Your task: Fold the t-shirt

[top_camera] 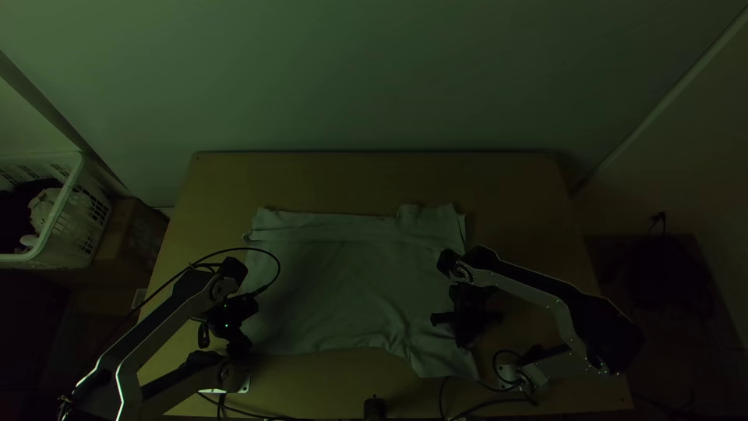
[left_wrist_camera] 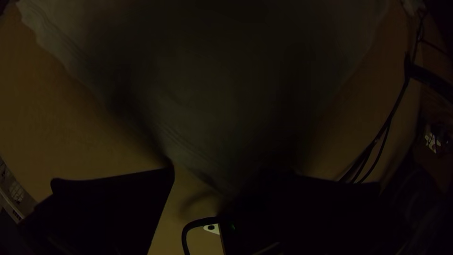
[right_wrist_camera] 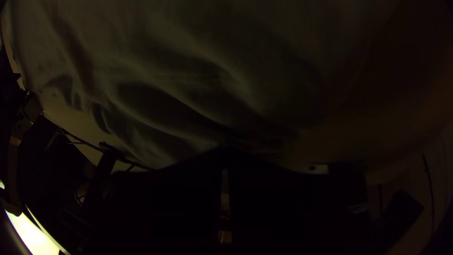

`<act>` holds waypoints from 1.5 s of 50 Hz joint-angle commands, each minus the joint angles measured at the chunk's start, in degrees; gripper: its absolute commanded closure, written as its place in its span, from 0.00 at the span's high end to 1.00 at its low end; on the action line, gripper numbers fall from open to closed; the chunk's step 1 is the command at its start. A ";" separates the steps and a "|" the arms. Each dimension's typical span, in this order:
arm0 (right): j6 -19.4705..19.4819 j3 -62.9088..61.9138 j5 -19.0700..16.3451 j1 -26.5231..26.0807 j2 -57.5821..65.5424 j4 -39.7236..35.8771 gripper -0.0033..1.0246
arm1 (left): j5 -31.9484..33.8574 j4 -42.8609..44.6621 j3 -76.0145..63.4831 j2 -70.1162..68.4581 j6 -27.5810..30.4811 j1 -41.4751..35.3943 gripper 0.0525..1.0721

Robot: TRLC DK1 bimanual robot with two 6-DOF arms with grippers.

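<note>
The soft, light-looking t-shirt [top_camera: 343, 273] lies spread on the counter [top_camera: 366, 179]; best pinch its corners. Left tool [left_wrist_camera: 231, 171] is wide; right tool [right_wrist_camera: 226, 148] is narrow, whether holding cloth I cannot tell.

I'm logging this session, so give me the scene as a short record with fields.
garment: t-shirt, spread wide, not yet a compact bundle
creases: a long line along the far side; wrinkles toward the near right
left pincer: open, by the garment's near left corner
right pincer: fingers together, at the garment's near right part; whether cloth is pinched, cannot tell
surface: wooden table
surroundings: white basket with things in it, off to the left
</note>
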 commanded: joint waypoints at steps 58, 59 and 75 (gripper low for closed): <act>-3.55 6.97 1.38 -11.82 -0.58 -5.79 0.03 | 1.57 5.64 8.01 1.51 12.52 14.42 0.03; -3.72 7.23 1.46 -12.09 -0.67 -6.14 0.03 | 1.57 5.64 8.10 1.51 12.70 14.68 0.03; -4.69 11.98 2.61 -14.02 -2.87 -9.31 0.03 | 1.75 5.73 13.37 3.01 14.01 16.88 0.03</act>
